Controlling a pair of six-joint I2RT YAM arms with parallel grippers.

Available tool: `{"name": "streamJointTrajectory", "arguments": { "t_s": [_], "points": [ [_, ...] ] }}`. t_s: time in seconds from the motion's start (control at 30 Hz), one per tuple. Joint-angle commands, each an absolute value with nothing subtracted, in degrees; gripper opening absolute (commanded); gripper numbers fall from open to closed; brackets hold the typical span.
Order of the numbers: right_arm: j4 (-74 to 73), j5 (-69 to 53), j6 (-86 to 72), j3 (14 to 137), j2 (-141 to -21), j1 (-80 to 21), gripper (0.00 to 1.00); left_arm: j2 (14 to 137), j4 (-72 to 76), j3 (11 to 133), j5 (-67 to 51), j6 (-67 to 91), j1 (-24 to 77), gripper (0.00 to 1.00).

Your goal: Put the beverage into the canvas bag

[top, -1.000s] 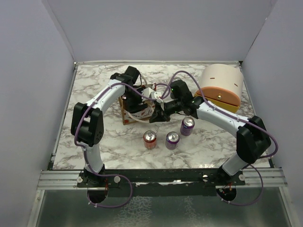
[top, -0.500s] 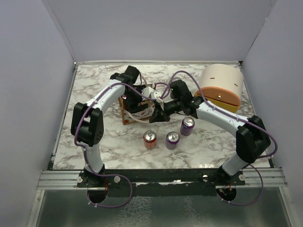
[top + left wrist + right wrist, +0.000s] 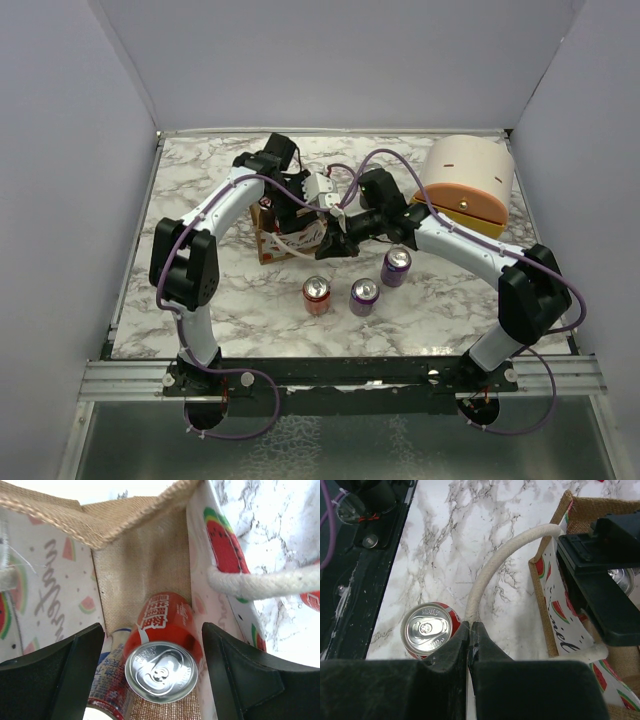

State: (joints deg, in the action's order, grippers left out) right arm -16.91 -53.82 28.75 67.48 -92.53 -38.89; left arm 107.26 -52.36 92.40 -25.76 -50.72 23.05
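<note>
right end effector (image 3: 470,636): clamped on the rope handle (image 3: 495,570), apparently to pull the canvas bag (image 3: 137,562) open | left end effector (image 3: 152,672): spread wide, empty, over the bag | red beverage can (image 3: 165,630): inside bag

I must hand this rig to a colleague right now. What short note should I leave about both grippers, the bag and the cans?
Left gripper: open, with its jaws on either side of the red can inside the canvas bag, not touching it.
Right gripper: shut on the bag's white rope handle.
Done: the red can is in the bag, beside a second can.
On the table: a loose red can, the near purple can and the far purple can.
To do: probably lift the left arm clear, then let go of the handle.
</note>
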Motion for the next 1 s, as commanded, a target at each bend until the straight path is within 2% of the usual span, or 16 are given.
{"name": "streamJointTrajectory", "arguments": {
  "t_s": [0.0,0.1,0.2,0.47,0.57,0.97],
  "points": [
    [-17.3,-54.1,28.7,70.0,-93.1,-39.0,0.01,104.9,-46.5,91.0,-28.1,-44.5,23.9,0.82],
    [-17.3,-54.1,28.6,70.0,-93.0,-39.0,0.01,104.8,-44.0,90.0,-27.8,-42.4,24.1,0.81],
    [-17.3,-54.1,28.5,69.9,-92.9,-39.0,0.01,105.4,-44.1,89.9,-26.9,-42.0,24.2,0.75],
    [-17.2,-53.8,28.6,69.6,-92.5,-39.0,0.01,107.4,-51.1,91.8,-22.8,-44.3,24.7,0.45],
    [-17.1,-53.7,28.7,69.4,-92.2,-39.0,0.01,107.3,-53.5,91.9,-20.9,-45.0,24.7,0.38],
    [-17.0,-53.1,28.8,68.8,-92.0,-39.0,0.01,108.6,-59.6,92.3,-15.7,-47.6,24.7,0.34]
  ]
}}
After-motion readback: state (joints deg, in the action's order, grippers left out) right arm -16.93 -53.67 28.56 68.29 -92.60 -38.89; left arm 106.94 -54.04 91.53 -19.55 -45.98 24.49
